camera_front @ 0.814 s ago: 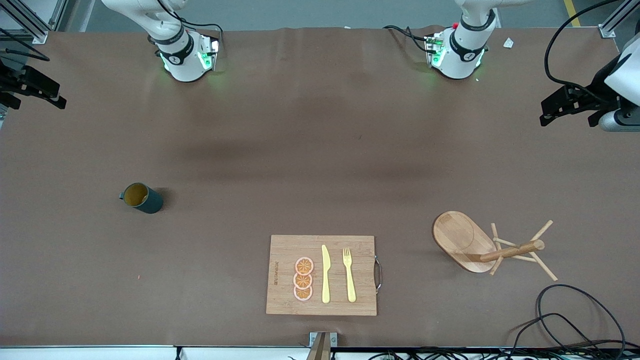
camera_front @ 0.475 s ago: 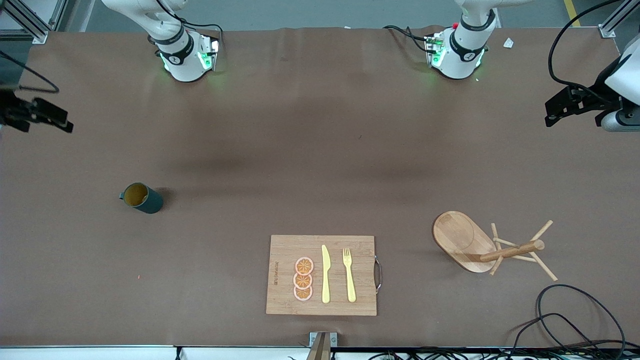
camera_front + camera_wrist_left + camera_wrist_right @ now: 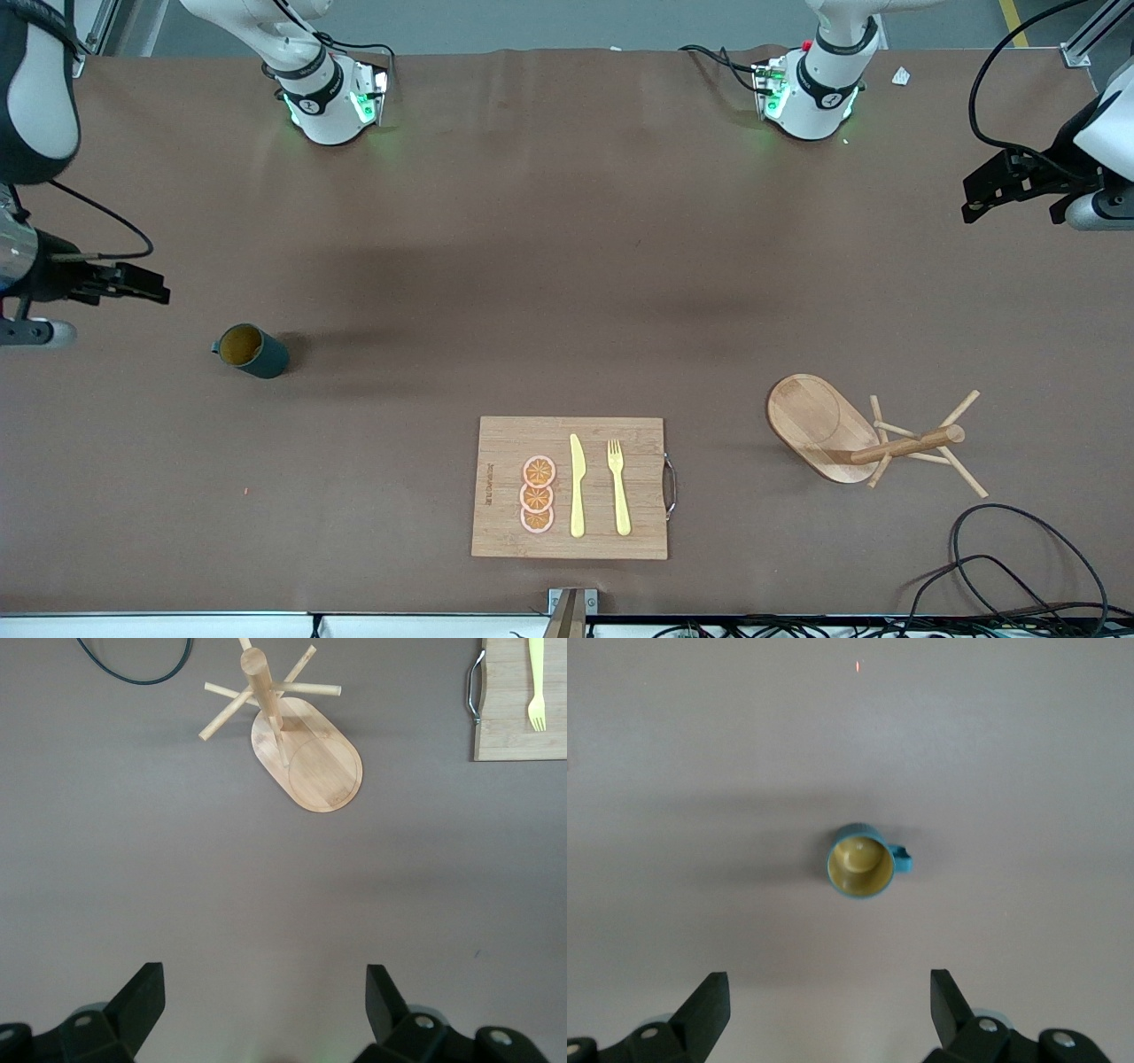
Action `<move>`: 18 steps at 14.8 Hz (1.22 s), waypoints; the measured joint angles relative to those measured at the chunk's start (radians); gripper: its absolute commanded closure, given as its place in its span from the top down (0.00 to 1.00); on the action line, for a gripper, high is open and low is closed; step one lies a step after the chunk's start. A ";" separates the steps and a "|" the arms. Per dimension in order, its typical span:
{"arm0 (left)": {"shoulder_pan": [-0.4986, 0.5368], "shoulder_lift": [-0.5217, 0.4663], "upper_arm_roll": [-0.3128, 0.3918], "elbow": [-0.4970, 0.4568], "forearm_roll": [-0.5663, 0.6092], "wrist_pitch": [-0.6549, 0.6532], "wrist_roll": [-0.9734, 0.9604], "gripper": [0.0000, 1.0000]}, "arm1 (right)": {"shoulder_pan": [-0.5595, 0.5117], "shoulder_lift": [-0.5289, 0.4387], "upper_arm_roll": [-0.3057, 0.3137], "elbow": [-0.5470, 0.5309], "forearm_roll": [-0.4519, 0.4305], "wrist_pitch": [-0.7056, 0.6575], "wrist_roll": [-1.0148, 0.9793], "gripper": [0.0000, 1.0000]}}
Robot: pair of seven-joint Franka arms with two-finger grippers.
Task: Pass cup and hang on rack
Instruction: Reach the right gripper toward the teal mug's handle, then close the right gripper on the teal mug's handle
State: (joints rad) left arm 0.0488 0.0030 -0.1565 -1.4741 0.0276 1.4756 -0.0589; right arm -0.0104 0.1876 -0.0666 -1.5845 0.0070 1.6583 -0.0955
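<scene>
**Both grippers wide, cup upright**

I see the right gripper point(image 3: 824, 1014) spread wide, empty, over bare mat beside the cup point(image 3: 252, 351) at mid-left, mouth up. Left gripper point(image 3: 266, 1005) likewise agape, well apart from the rack point(image 3: 864, 439), lower right.

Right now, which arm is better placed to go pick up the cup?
The right arm. Its gripper hangs open over the table close beside the cup, which stands upright at the right arm's end, untouched. The left gripper, jaws also open, waits at the left arm's end, nearer the rack.
</scene>
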 measured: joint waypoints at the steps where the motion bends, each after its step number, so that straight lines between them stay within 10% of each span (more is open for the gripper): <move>1: 0.000 0.000 0.000 0.000 0.000 0.000 0.000 1.00 | 0.000 0.010 0.000 -0.013 0.000 0.022 -0.011 1.00; 18: 0.002 0.000 0.002 0.001 0.000 0.012 0.000 1.00 | -0.087 0.174 -0.002 -0.296 0.006 0.493 -0.752 1.00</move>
State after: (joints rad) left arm 0.0506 0.0031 -0.1540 -1.4735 0.0273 1.4877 -0.0589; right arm -0.0973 0.3612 -0.0686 -1.8810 0.0126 2.1516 -0.8475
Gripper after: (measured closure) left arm 0.000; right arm 0.000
